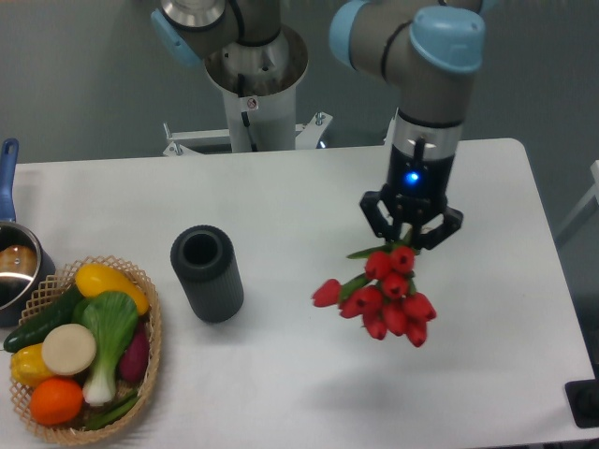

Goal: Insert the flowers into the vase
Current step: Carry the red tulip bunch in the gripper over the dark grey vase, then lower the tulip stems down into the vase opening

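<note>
Gripper (410, 232) clamped on stems; flowers (381, 297) dangling just beneath, heads downward. Vase (207, 273) well off leftward, upright. Probably light, floppy, crushable: best held by stems, never buds.

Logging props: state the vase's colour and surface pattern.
The vase is dark grey with fine vertical ribbing, clearest in the fixed camera view.

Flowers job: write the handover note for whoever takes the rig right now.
Gripper: shut on the flowers, held above the table, buds hanging down.
Vase: upright, mouth empty, left of the bunch and apart from it, next to the wicker basket.
Done: flowers picked up.
Left: carry the bunch over the vase mouth, lower it in, release.
</note>
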{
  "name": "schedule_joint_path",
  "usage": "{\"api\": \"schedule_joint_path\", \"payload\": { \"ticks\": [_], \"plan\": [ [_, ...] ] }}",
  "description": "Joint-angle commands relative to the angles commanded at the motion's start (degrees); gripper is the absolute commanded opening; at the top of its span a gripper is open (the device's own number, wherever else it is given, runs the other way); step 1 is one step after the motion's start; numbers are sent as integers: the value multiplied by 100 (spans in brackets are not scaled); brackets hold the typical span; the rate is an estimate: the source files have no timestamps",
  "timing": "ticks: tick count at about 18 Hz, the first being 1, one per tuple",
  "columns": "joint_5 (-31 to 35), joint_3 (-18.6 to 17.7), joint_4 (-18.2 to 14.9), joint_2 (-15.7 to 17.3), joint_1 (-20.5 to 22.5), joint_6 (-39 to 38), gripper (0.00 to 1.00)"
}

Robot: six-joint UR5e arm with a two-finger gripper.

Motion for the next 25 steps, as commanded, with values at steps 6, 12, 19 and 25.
{"api": "schedule_joint_path", "payload": {
  "ticks": [6,12,19,25],
  "plan": [
    [-1003,-27,0,97,-88,-238,0],
    [-1776,-35,88,167,-193,-229,0],
    [-3025,-158,114,308,-132,-212,0],
    [-3965,-624,114,738,-123,-194,0]
  ]
}}
